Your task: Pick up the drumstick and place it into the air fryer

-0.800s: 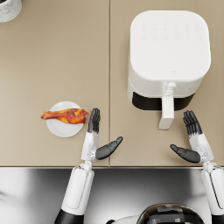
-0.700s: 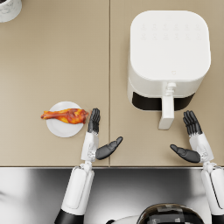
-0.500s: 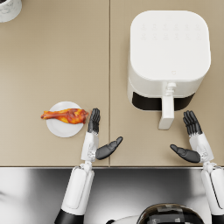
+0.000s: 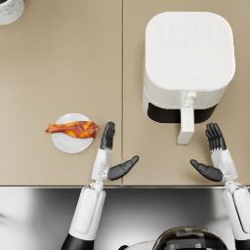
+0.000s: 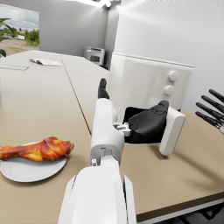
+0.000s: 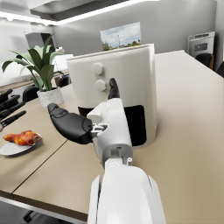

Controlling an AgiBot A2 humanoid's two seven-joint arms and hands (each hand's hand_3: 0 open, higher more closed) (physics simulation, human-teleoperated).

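A browned drumstick (image 4: 73, 129) lies across a small white plate (image 4: 67, 143) at the table's left; it also shows in the left wrist view (image 5: 37, 149) and far off in the right wrist view (image 6: 21, 137). My left hand (image 4: 110, 154) hovers open just right of the plate, fingers straight, thumb out, touching nothing. The white air fryer (image 4: 188, 63) stands at the right with its basket handle (image 4: 186, 125) sticking out toward me and a dark gap behind it. My right hand (image 4: 215, 155) is open beside that handle, holding nothing.
A pot rim (image 4: 10, 9) shows at the far left corner. In the right wrist view a potted plant (image 6: 40, 74) stands beyond the fryer. The table's front edge (image 4: 122, 185) runs just under both wrists, with a grey floor below.
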